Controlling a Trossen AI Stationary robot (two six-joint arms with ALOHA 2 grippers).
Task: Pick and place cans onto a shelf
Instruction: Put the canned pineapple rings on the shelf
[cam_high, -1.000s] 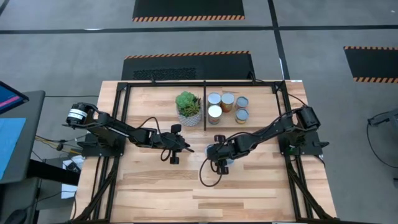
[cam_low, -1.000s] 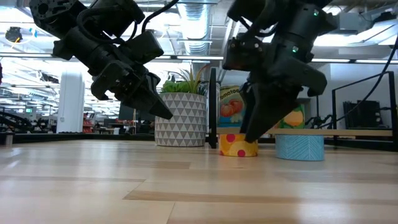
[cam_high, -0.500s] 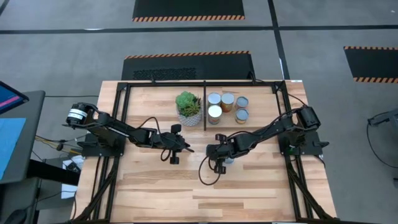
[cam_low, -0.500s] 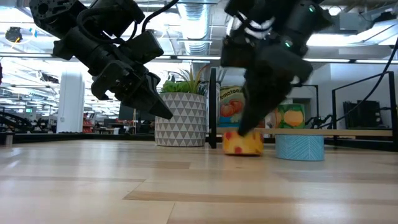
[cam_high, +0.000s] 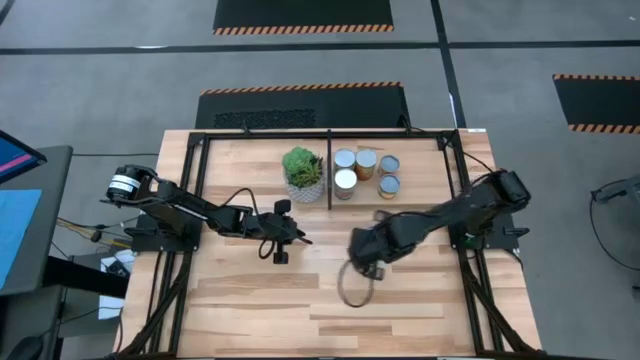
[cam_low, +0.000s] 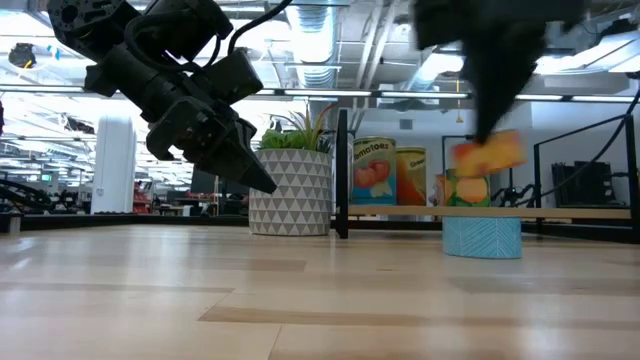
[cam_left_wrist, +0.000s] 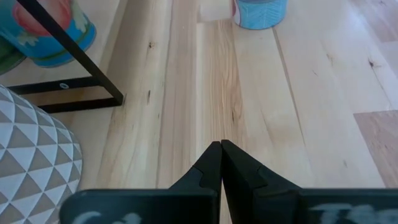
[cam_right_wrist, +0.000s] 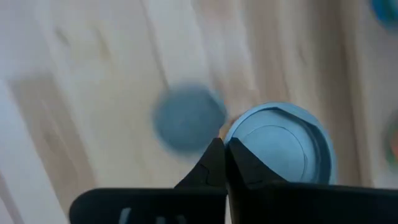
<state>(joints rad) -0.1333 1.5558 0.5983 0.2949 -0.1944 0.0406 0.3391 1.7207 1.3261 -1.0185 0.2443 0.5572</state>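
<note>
My right gripper (cam_low: 484, 132) is raised over the table's middle (cam_high: 368, 256), shut on a yellow can (cam_low: 487, 155) with a pale-blue top (cam_right_wrist: 280, 146). A blue can (cam_low: 482, 237) stands on its base on the table below; in the right wrist view it is a blurred disc (cam_right_wrist: 189, 118). Several cans (cam_high: 366, 168) stand on the shelf (cam_high: 330, 133), right of the centre bar. My left gripper (cam_high: 303, 240) hovers shut over the boards (cam_left_wrist: 221, 146), slanting down and touching nothing. My right gripper pinches the yellow can at the rim of its pale-blue top (cam_right_wrist: 232, 140) between its two shut fingertips. The fingers come from above, pointing steeply down. The can hangs tilted below them, lifted clear of the table.
A succulent in a white patterned pot (cam_high: 303, 170) stands on the table left of the centre bar (cam_high: 330, 175). Black frame rails (cam_high: 195, 200) run along both table sides. Bare wood lies toward the near edge (cam_high: 300, 310).
My right gripper has shut on the yellow can's top, then risen quickly, rolling and shifting a little toward the table's right and near edges. The can, which stood on the table beside the blue can, now hangs tilted in the air. The blue can stays put.
</note>
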